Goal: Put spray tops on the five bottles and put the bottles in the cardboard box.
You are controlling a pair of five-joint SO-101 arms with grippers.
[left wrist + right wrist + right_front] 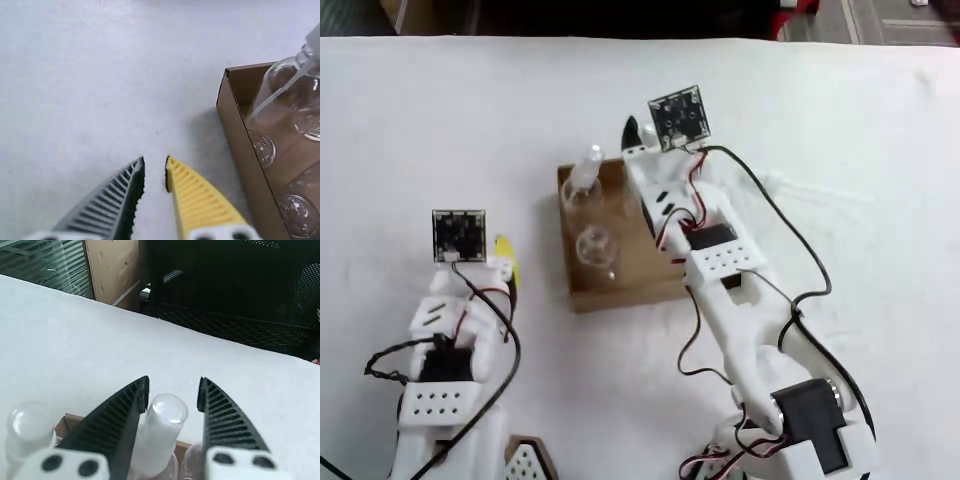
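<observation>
I judge we're partway done: topped bottles (592, 245) stand in the cardboard box (625, 282), right end effector (173, 382) apart around one, left end effector (155, 160) barely apart, empty.

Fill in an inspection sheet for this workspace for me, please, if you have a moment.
Surface: table under a white cloth.
Job's things: cardboard box mid-table, holding several clear bottles; at least two carry capped spray tops.
Clutter: nothing seen.
Pincers: left pincer slightly open and empty, over bare table beside the box; right pincer open, straddling one bottle's cap.
Cables: wires run along both arms; one black cable loops onto the table.
Surroundings: wooden panel and dark mesh beyond the table's far edge.
</observation>
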